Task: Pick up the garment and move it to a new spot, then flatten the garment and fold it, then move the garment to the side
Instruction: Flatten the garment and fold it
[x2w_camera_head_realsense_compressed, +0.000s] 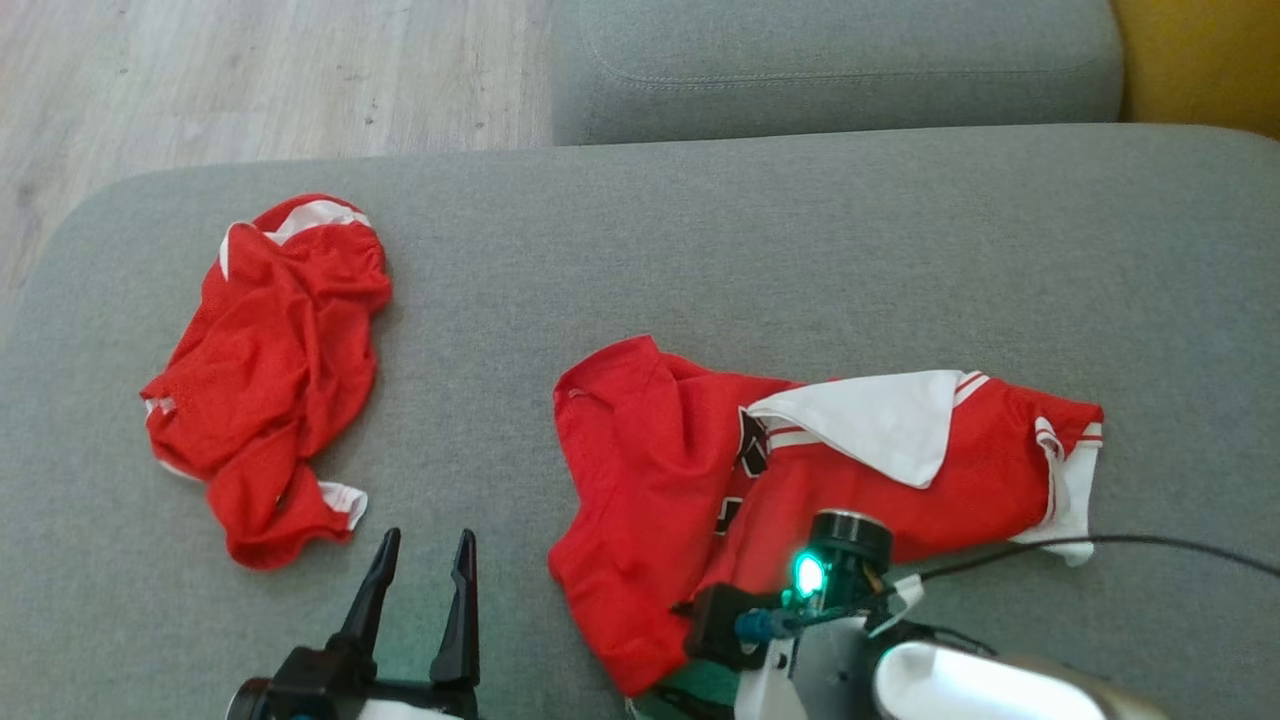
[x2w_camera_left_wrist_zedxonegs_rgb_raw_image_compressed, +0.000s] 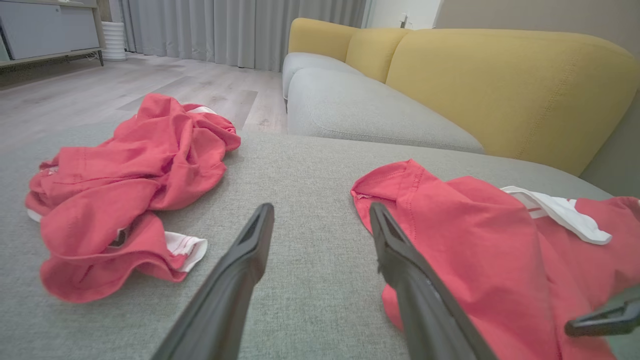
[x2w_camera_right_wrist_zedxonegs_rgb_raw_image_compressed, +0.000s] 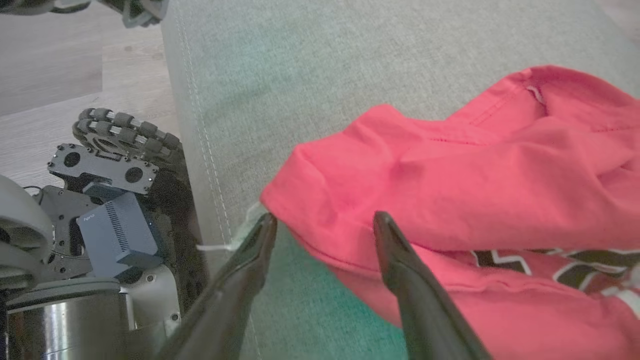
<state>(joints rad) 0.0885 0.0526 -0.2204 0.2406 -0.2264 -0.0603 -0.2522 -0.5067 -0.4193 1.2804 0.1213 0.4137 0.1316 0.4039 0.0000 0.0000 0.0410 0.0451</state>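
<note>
The garment (x2w_camera_head_realsense_compressed: 650, 450), a red jersey with white trim and black lettering, lies rumpled on the grey seat cushion (x2w_camera_head_realsense_compressed: 700, 230), right of centre. Its near corner (x2w_camera_right_wrist_zedxonegs_rgb_raw_image_compressed: 450, 165) lies between the parted fingers of my right gripper (x2w_camera_right_wrist_zedxonegs_rgb_raw_image_compressed: 324, 222), which is open at the cushion's front edge. In the head view my right wrist (x2w_camera_head_realsense_compressed: 830, 590) hangs over the jersey's near edge. My left gripper (x2w_camera_head_realsense_compressed: 428, 540) is open and holds nothing. It hovers over bare cushion, just left of the jersey (x2w_camera_left_wrist_zedxonegs_rgb_raw_image_compressed: 475, 240).
A second crumpled red garment (x2w_camera_head_realsense_compressed: 270, 370) lies at the cushion's left. Another grey cushion (x2w_camera_head_realsense_compressed: 830, 60) and a yellow backrest (x2w_camera_left_wrist_zedxonegs_rgb_raw_image_compressed: 500, 85) stand behind. Wooden floor (x2w_camera_head_realsense_compressed: 250, 70) is at the far left. My wheeled base (x2w_camera_right_wrist_zedxonegs_rgb_raw_image_compressed: 125, 135) stands against the front edge. A black cable (x2w_camera_head_realsense_compressed: 1100, 545) trails right.
</note>
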